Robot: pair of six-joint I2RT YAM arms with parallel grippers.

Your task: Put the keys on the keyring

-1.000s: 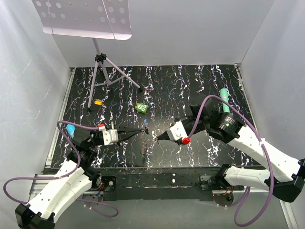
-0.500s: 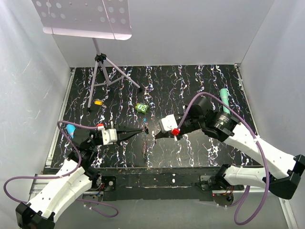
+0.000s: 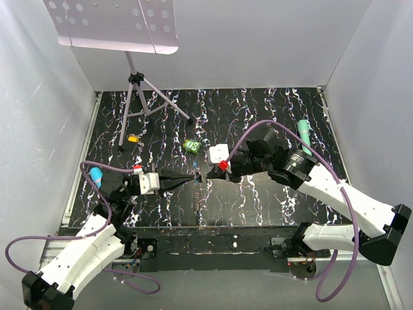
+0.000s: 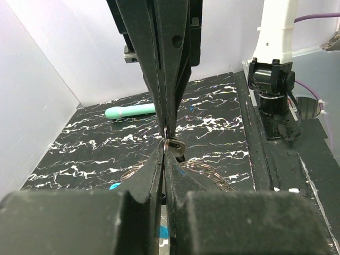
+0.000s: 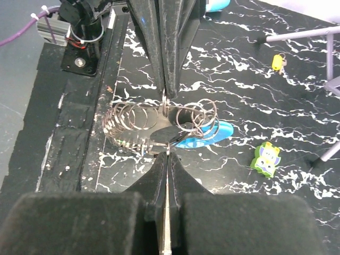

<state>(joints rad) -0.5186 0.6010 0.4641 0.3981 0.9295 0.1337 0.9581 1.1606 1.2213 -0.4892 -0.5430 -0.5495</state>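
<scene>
Over the middle of the black marbled table [image 3: 258, 123] the two arms meet tip to tip. The left gripper [image 3: 195, 177] reaches in from the left and the right gripper [image 3: 206, 175] from the right, their points almost touching. Both pairs of jaws are pressed together. In the right wrist view the left gripper's tips pinch one small ring of the keyring [image 5: 130, 119] – a spread of thin metal loops that fans out to either side below the tips, its bright blue clip [image 5: 212, 133] at the far side. The loops hang free above the table. The right gripper's jaws are shut on a thin silvery ring at most, close to that pinched ring. Farther back lie a green lumpy object [image 3: 191, 146], a small orange-yellow piece [image 3: 133, 137] and, near the right wall, a teal marker [image 3: 304, 132].
</scene>
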